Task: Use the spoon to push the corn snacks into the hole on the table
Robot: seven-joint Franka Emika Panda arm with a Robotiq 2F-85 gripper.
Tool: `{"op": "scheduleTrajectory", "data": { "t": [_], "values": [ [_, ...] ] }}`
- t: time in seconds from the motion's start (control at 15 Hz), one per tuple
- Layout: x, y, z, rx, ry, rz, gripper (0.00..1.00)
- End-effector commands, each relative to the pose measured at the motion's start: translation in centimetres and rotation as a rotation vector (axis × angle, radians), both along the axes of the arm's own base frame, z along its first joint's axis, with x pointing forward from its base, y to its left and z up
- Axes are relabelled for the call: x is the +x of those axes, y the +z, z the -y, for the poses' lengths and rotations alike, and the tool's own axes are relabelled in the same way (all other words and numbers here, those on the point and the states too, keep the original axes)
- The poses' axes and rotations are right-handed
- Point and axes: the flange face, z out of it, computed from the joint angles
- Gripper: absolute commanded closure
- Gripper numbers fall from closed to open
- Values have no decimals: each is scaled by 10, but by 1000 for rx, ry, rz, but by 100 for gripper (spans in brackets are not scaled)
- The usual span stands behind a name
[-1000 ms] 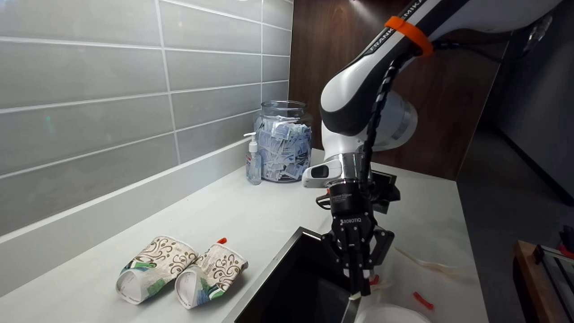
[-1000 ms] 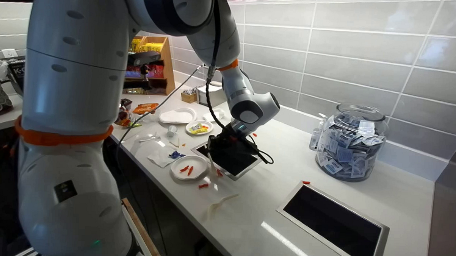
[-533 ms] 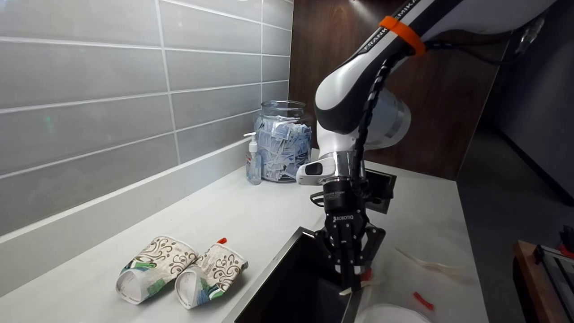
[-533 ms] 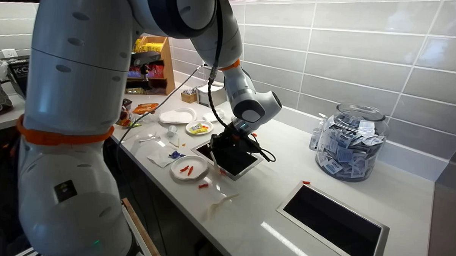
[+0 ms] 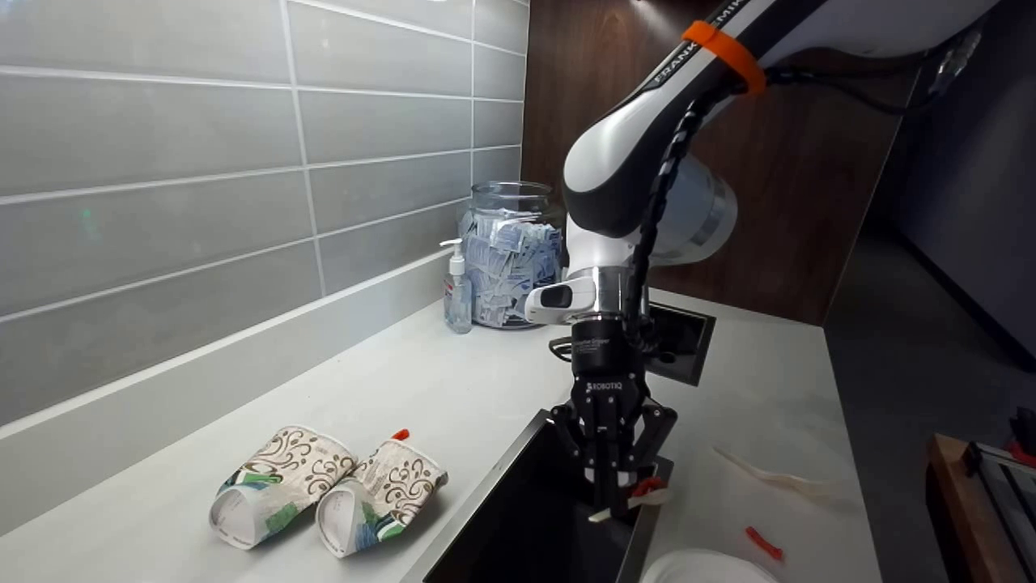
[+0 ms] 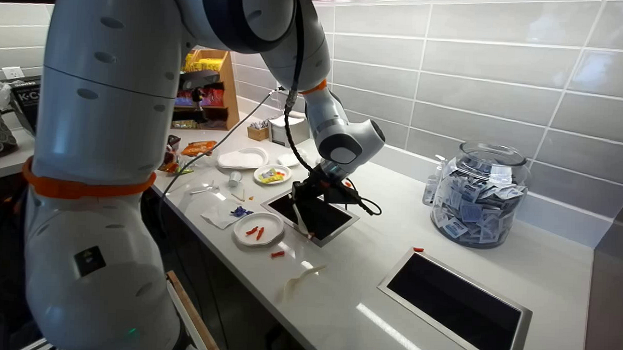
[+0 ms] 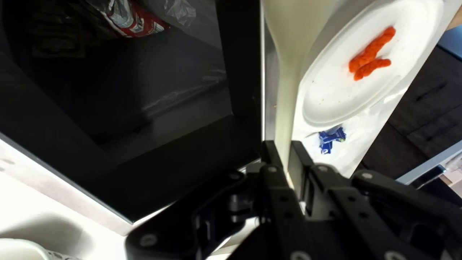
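My gripper (image 5: 613,508) is shut on the handle of the pale cream spoon (image 5: 654,497), above the hole (image 5: 538,518). In the wrist view the gripper (image 7: 283,143) holds the spoon (image 7: 287,94) pointing away, along the hole's rim. A red-orange corn snack (image 5: 647,486) lies at the hole's rim, right by the spoon's bowl; it also shows in an exterior view (image 6: 311,235). It does not show in the wrist view. Another corn snack (image 5: 763,543) lies on the counter. Two corn snacks (image 7: 371,50) lie on a white plate (image 7: 325,104).
A second cream spoon (image 5: 773,478) lies on the counter. Two patterned paper cups lie beside the hole, with a red piece (image 5: 401,435) behind. A glass jar (image 5: 518,267) and a pump bottle (image 5: 458,295) stand by the wall. A second hole (image 6: 457,304) has a red piece (image 6: 418,249) at its corner.
My gripper has moved with the spoon from the counter side toward the middle of the hole. The red-orange snack by the spoon has shifted with it onto the hole's rim.
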Motion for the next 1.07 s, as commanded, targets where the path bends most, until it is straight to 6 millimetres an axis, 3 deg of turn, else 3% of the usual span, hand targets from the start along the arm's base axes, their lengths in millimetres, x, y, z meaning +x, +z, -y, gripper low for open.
{"op": "scheduleTrajectory", "data": {
  "t": [0.0, 0.47, 1.0],
  "values": [
    [-1, 0, -5, -10, 21, -7, 97],
    [-18, 11, -6, -46, 12, -33, 97],
    [-43, 36, -4, -124, -156, -146, 97]
  ]
}}
